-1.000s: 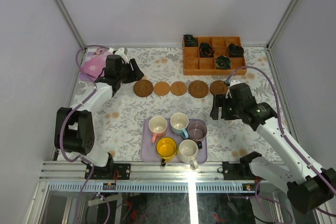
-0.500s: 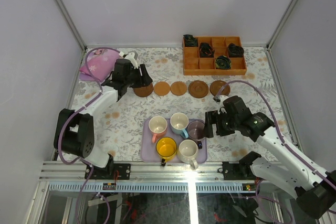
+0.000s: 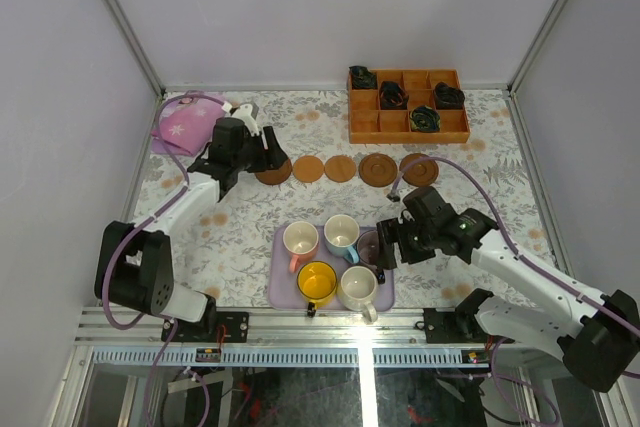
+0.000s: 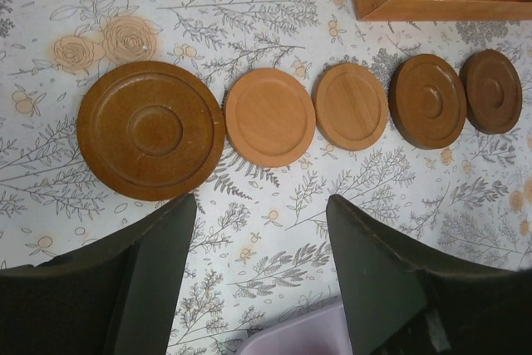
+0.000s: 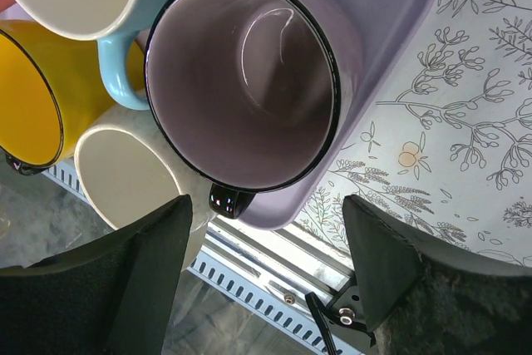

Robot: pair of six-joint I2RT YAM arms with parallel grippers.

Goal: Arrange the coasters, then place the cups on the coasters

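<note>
Several round brown coasters lie in a row: the large dark left one (image 4: 151, 129), two lighter ones (image 4: 270, 117) (image 4: 351, 106) and two dark ones (image 4: 428, 101) (image 4: 490, 91). My left gripper (image 4: 259, 205) hovers open just in front of the left coaster (image 3: 272, 171), holding nothing. On the lavender tray (image 3: 283, 292) stand several cups: cream with pink handle (image 3: 300, 240), light blue (image 3: 342, 234), yellow (image 3: 317, 281), cream-white (image 3: 358, 286) and pale purple (image 5: 245, 81). My right gripper (image 5: 266, 205) is open over the purple cup's near rim and dark handle, its fingers apart from the cup.
An orange-brown compartment box (image 3: 408, 105) holding dark items sits at the back right, just behind the coaster row. A pink cloth (image 3: 188, 125) lies at the back left. The metal rail of the table's front edge (image 5: 274, 268) runs right beside the tray.
My right gripper has moved left and forward from the right end of the coaster row to the purple cup. My left gripper has shifted only slightly, staying near the left coaster.
</note>
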